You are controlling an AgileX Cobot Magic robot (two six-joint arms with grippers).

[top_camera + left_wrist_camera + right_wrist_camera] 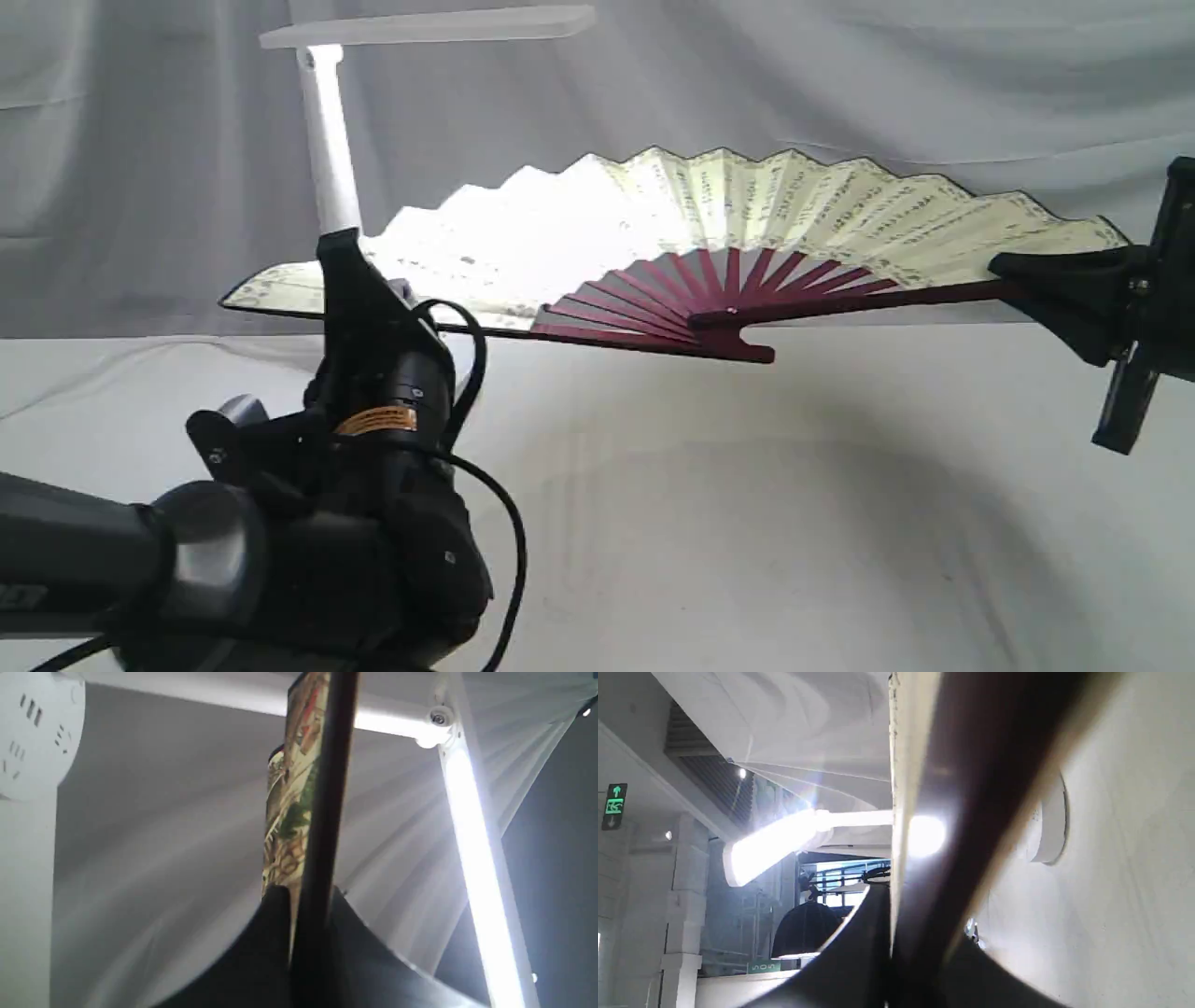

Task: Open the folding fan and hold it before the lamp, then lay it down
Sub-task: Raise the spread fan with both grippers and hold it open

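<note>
Black left gripper (pixel 344 257) and right gripper (pixel 1013 269) are clamped on opened cream pleated paper fan (pixel 794 205). It is held lit by white plastic desk lamp (pixel 329 149); laying down remains.

A green exit sign (pixel 614 806) shows an arrow and a running figure, and a small green plate (pixel 763 966) reads roughly "505". The writing on the folding fan (pixel 794 210) and on an orange label (pixel 376 420) is too small to read.

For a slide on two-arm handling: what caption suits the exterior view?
Open folding fan held aloft by the left hand and right hand, glowing below the lit lamp.
</note>
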